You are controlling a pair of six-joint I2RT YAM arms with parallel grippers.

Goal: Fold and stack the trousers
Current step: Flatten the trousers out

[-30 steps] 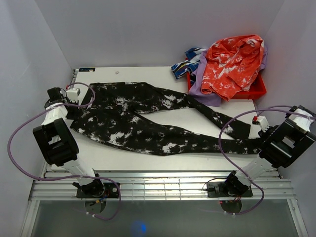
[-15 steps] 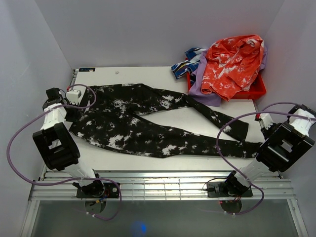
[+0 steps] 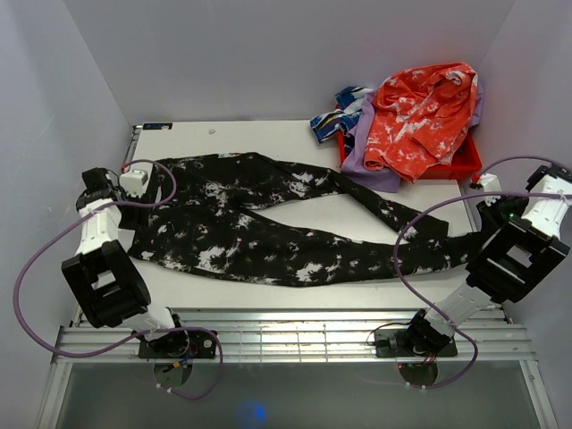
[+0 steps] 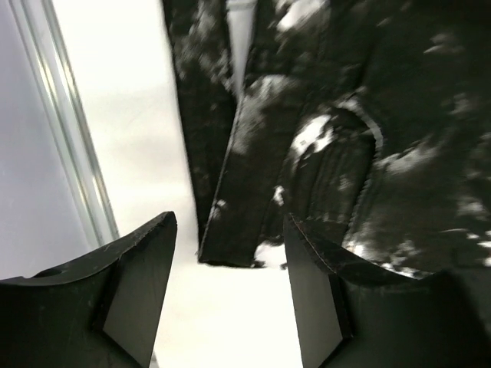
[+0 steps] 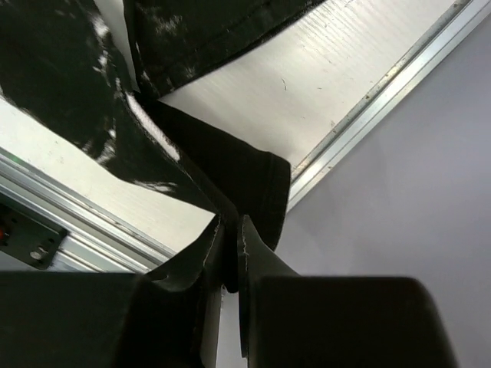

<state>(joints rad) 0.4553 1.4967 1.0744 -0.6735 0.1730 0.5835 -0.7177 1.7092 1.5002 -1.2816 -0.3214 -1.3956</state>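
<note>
At the near right, the right gripper (image 5: 232, 230) is pinched tight on the cuff of one leg of the trousers (image 3: 268, 223), and that end seems lifted just off the table (image 3: 268, 138), though the wrist view is too close to be sure. On the left, the left gripper (image 4: 230, 230) hovers over the waistband with its fingers apart, holding nothing. The trousers lie spread across the table, legs pointing right. Beyond them, at the far right corner, a red bin (image 3: 465, 165) holds an orange-red garment (image 3: 416, 112), a purple cloth (image 3: 366, 152) and a blue-white cloth (image 3: 335, 112).
</note>
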